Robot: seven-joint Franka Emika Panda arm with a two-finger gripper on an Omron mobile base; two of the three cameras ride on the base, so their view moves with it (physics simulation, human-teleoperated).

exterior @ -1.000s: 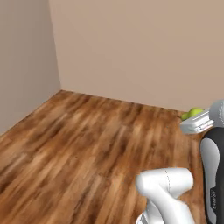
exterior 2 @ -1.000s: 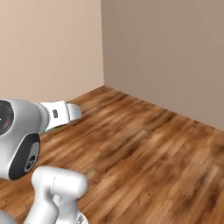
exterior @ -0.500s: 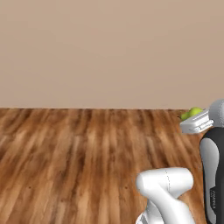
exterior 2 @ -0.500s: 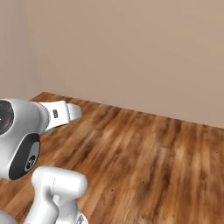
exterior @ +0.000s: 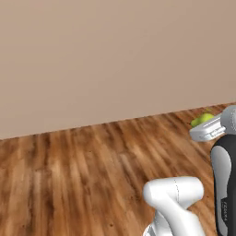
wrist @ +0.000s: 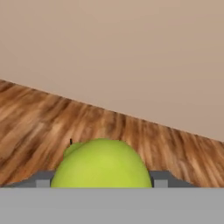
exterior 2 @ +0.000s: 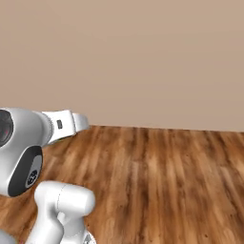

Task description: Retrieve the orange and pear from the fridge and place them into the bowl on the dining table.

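The small yellow-green pear [wrist: 101, 163], roundish with a short dark stem, sits pinched between the two light grey fingers [wrist: 160, 179] of the white arm's gripper [exterior: 206, 125], carried above the brown wood-plank floor [exterior: 83, 175] near a plain beige wall [exterior 2: 143, 57]. I judge this the transport leg toward the bowl. Doing it well means keeping the squeeze constant and the hand level while the base drives, releasing only once the bowl lies directly beneath.

Home: wood floor [exterior: 83, 179], beige wall [exterior: 106, 55]

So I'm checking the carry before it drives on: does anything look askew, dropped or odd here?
Nothing stands out. The round yellow-green pear sits centred in the end effector, above bare brown wood-plank floor with a plain beige wall behind.
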